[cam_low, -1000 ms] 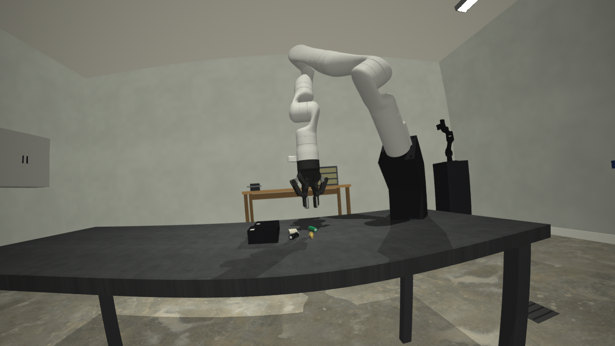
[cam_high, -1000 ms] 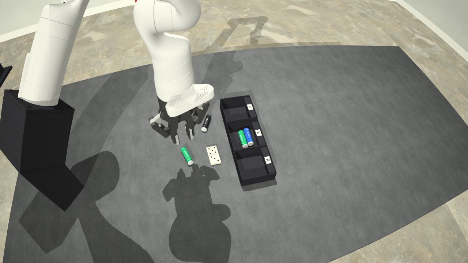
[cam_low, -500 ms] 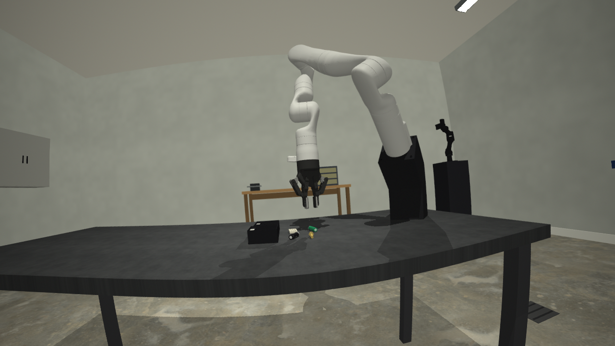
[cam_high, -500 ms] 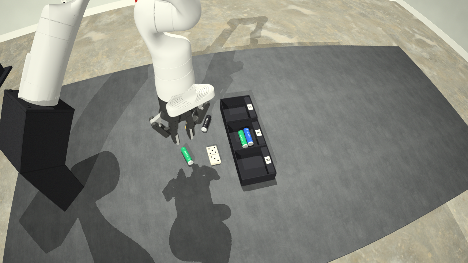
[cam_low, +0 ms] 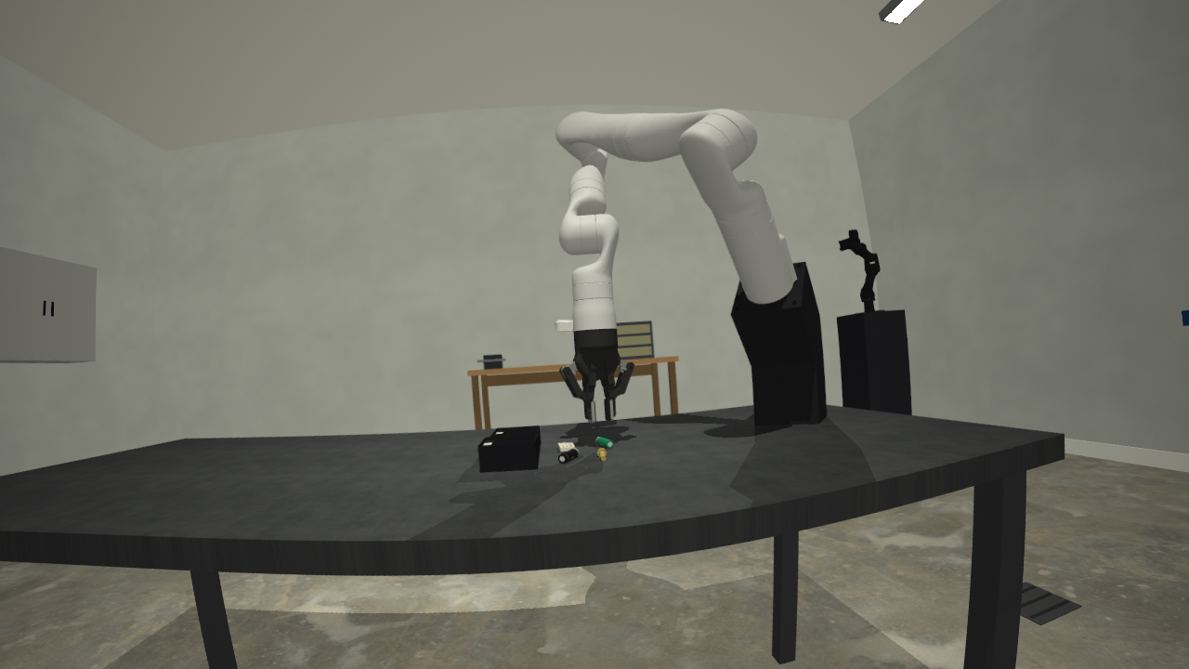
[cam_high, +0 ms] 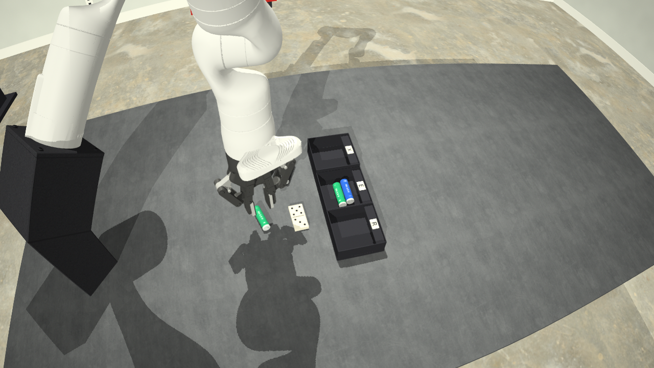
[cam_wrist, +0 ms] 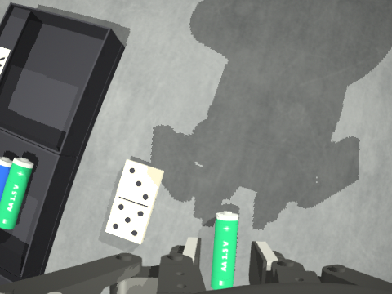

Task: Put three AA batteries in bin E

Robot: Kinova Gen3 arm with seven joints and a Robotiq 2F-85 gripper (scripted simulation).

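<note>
1. While the end effector (cam_high: 262, 205) (cam_low: 602, 411) (cam_wrist: 224, 258) hovers over the tabletop (cam_high: 457, 183) (cam_low: 333, 482) (cam_wrist: 171, 82), its fingers stand partly open, a modest gap between them and nothing gripped.

2. Below lies the loose green battery (cam_high: 261, 218) (cam_low: 604, 442) (cam_wrist: 224, 250), a bright cylinder on its side, printed in white with "AA 1.5 V" and a plus sign, one end capped white. The wrist view frames it between the finger pads, touching neither.

3. Two batteries rest side by side in bin E (cam_high: 327, 192) (cam_wrist: 65, 175), the middle compartment: the binned green battery (cam_high: 339, 194) (cam_wrist: 16, 193) and the blue battery (cam_high: 347, 191) (cam_wrist: 3, 175). The task calls for three.

4. One black battery (cam_low: 568, 456), white at its visible end, lies on the tabletop in the exterior view, bringing the visible count to four: two green, one blue, one black.

5. One white domino (cam_high: 298, 217) (cam_low: 567, 446) (cam_wrist: 135, 201), five pips on one half and three on the other, lies between the loose green battery and the row of three bins. One small yellow object (cam_low: 602, 453), too small to identify, sits near the same battery.

6. Bin X (cam_high: 331, 155) and bin R (cam_high: 352, 249) flank bin E, each holding no battery.

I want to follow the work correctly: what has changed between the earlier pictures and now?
The tool came down toward the loose green battery; nothing was gripped or released. That battery, the domino, the bins, and the blue battery and green one in E stayed put.
</note>
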